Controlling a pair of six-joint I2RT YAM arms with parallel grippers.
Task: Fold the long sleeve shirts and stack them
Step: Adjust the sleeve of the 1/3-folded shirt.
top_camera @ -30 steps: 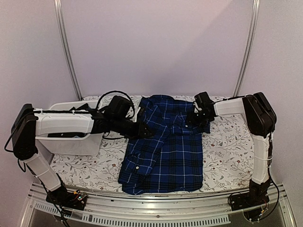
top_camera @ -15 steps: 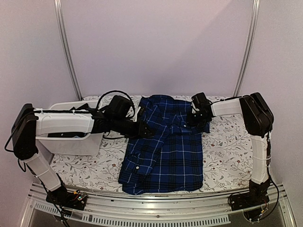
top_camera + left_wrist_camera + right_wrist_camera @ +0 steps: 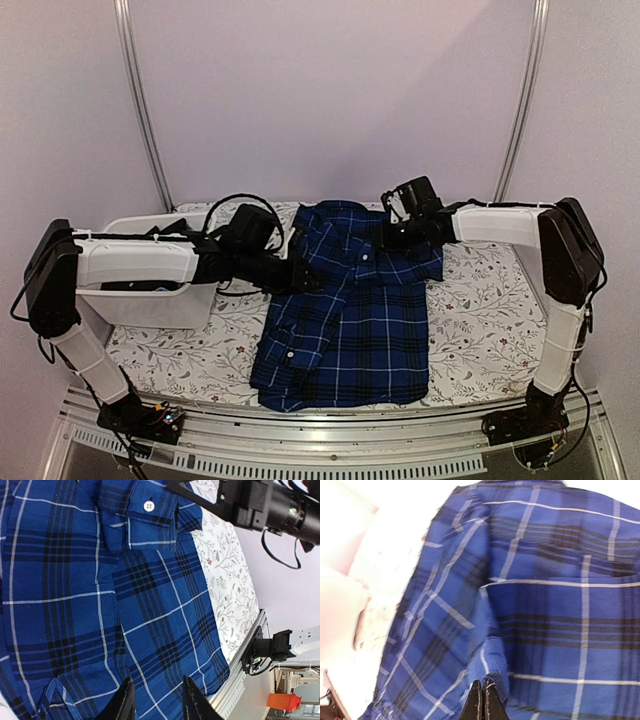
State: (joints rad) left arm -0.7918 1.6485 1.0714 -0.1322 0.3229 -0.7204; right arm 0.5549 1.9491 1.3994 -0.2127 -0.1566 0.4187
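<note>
On the bench [image 3: 480, 310], under its floral-print cover, the navy blue plaid button-up cloth shirt [image 3: 350, 320] lies spread at the middle, collar toward the far edge, with the side nearer the left arm doubled inward. Folding looks to be the step in hand. The right end effector [image 3: 482, 700] is closed tight on a small ridge of plaid on the shirt's right sleeve. The left end effector [image 3: 157, 702] hangs over the opposite side, fingers partway apart, with nothing visibly between them.

Next, the pinched sleeve probably has to be carried across the body without dragging the whole garment.

Only the right wrist view shows the pinch itself; overhead, the black housing hides it. The left wrist and overhead views show a white button [image 3: 148, 505] on a turned-over piece, cuff or placket I cannot tell. The overhead view alone shows a white plastic bin [image 3: 150, 300] beneath the left arm.
</note>
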